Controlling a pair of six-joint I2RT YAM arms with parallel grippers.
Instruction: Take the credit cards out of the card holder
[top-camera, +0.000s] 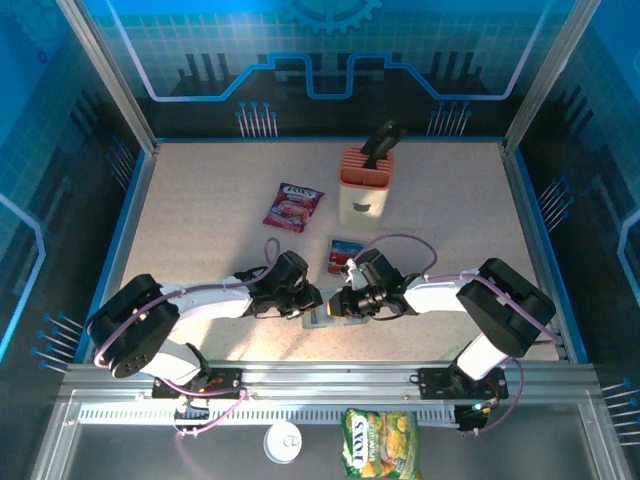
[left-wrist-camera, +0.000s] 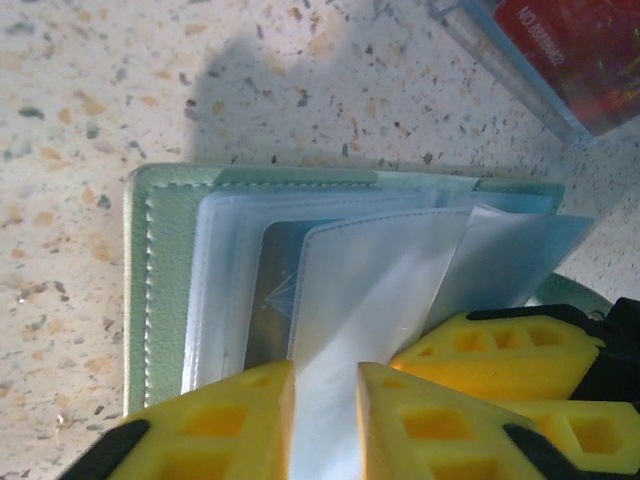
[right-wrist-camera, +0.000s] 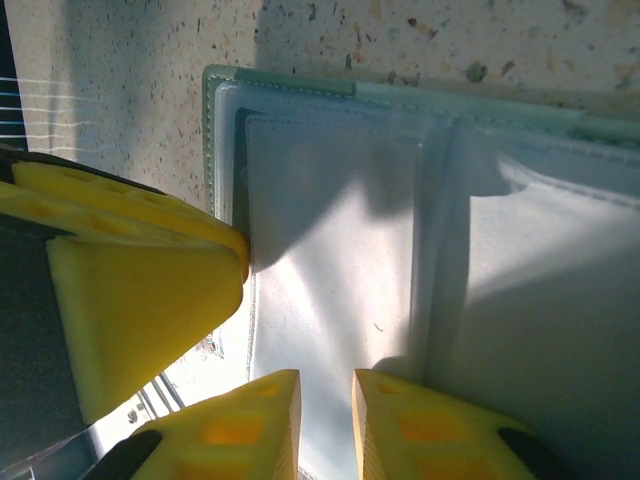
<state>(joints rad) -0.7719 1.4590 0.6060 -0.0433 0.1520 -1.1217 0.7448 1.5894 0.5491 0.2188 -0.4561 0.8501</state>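
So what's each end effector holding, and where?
Neither holds anything: left end effector is part open over a clear sleeve, right end effector over a pale inner page, both at the card holder.

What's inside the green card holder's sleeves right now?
In the open grey-green folding card holder, one greyish card shows through its pocket. The lifted clear plastic sleeve and the left end effector's yellow fingers cover whatever lies beneath.

The card holder (left-wrist-camera: 160, 300) is grey-green with pale stitching along its edge, and its inside is milky blue-white. Under the card holder the worktop (left-wrist-camera: 80, 120) is beige, speckled dark and tan. Beyond the card holder, a card (left-wrist-camera: 590, 50) is red with a blue rim. My left claw (left-wrist-camera: 325, 385) and right claw (right-wrist-camera: 325, 390) are yellow, trimmed black.
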